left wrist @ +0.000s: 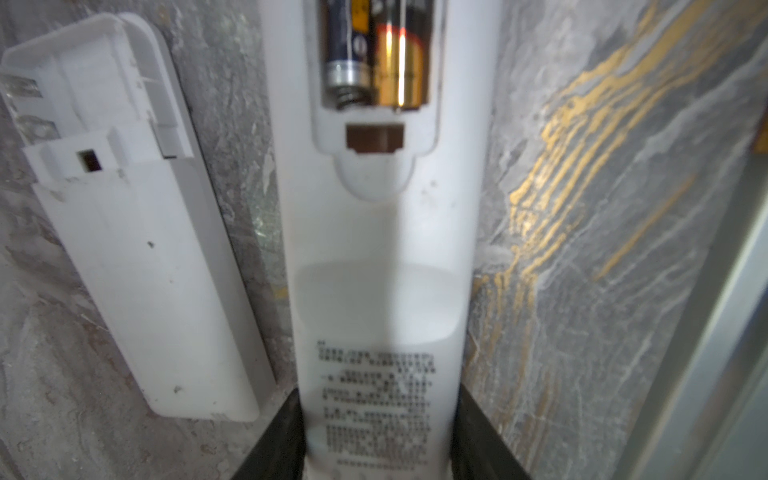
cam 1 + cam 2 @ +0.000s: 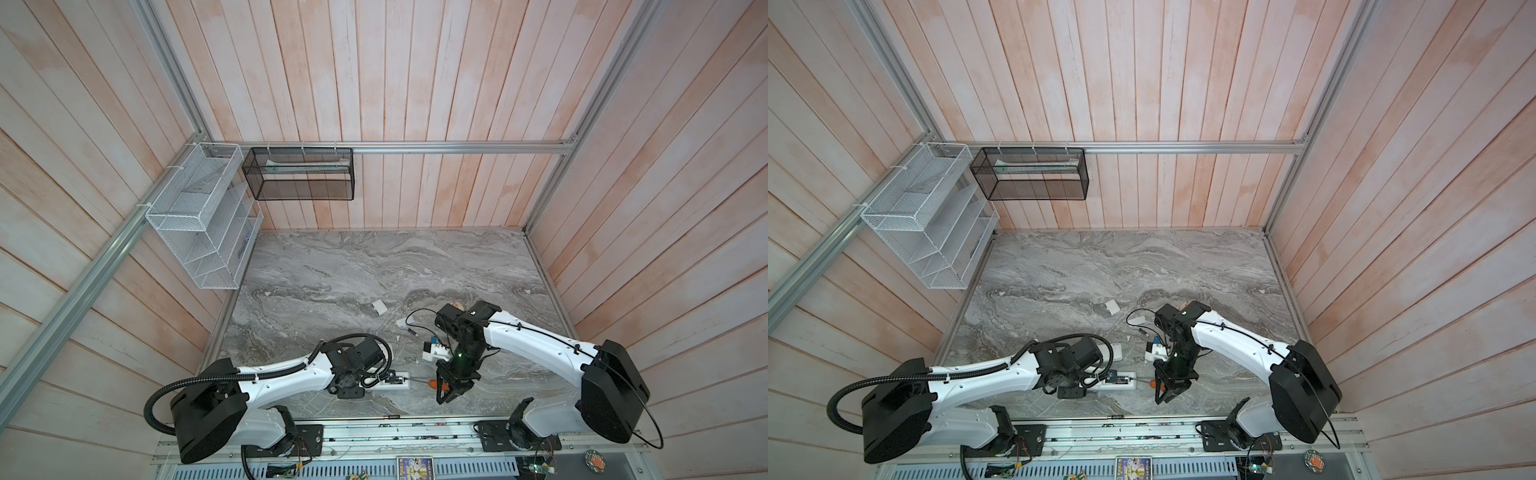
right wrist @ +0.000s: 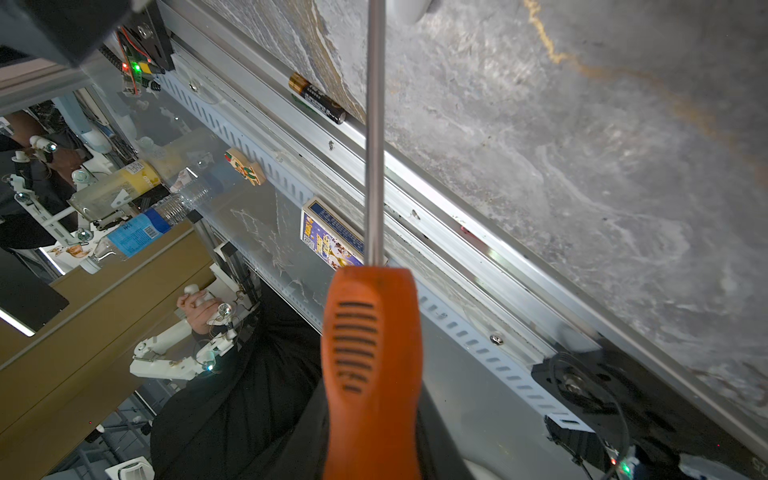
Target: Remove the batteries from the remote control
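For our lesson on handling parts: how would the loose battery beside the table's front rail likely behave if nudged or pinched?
The battery is a smooth cylinder on its side, so a sideways push would probably roll it. The rail alongside would likely stop it. Its glossy wrap may slip in a pinch.

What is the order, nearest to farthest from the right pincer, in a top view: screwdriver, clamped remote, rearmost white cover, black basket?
1. screwdriver, held in the right pincer.
2. clamped remote, just left.
3. rearmost white cover, farther back on the table.
4. black basket, on the back wall.
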